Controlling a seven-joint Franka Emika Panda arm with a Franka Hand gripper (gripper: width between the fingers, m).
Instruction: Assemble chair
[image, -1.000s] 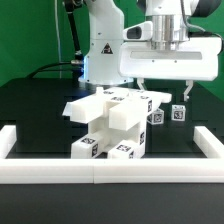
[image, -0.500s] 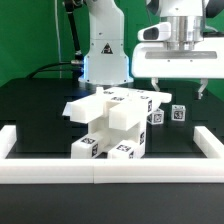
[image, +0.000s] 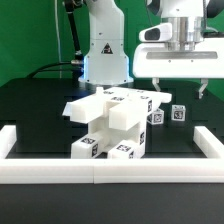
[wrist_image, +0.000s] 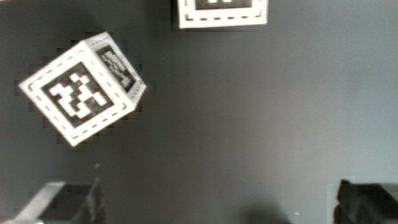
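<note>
The partly built chair (image: 113, 124), made of white blocky parts with black-and-white tags, stands mid-table. Two small tagged cubes (image: 157, 116) (image: 179, 114) lie just to its right in the exterior view. My gripper (image: 179, 90) hangs open above those cubes, well clear of the table, with nothing between its fingers. In the wrist view a tagged cube (wrist_image: 84, 88) lies turned at an angle on the black surface. A second tagged part (wrist_image: 224, 10) is cut off by the frame edge. The gripper (wrist_image: 217, 205) shows only its two dark fingertips (wrist_image: 63, 200), set wide apart.
A long white border rail (image: 110, 170) runs along the table's front, with side rails running back from it at both ends. The arm's white base (image: 103, 50) stands behind the chair. A green backdrop lies beyond the black table (image: 40, 110).
Over the last second the gripper shifted toward the exterior view's right, from over the chair's edge to over the small cubes. It stayed open. The parts have not moved.
</note>
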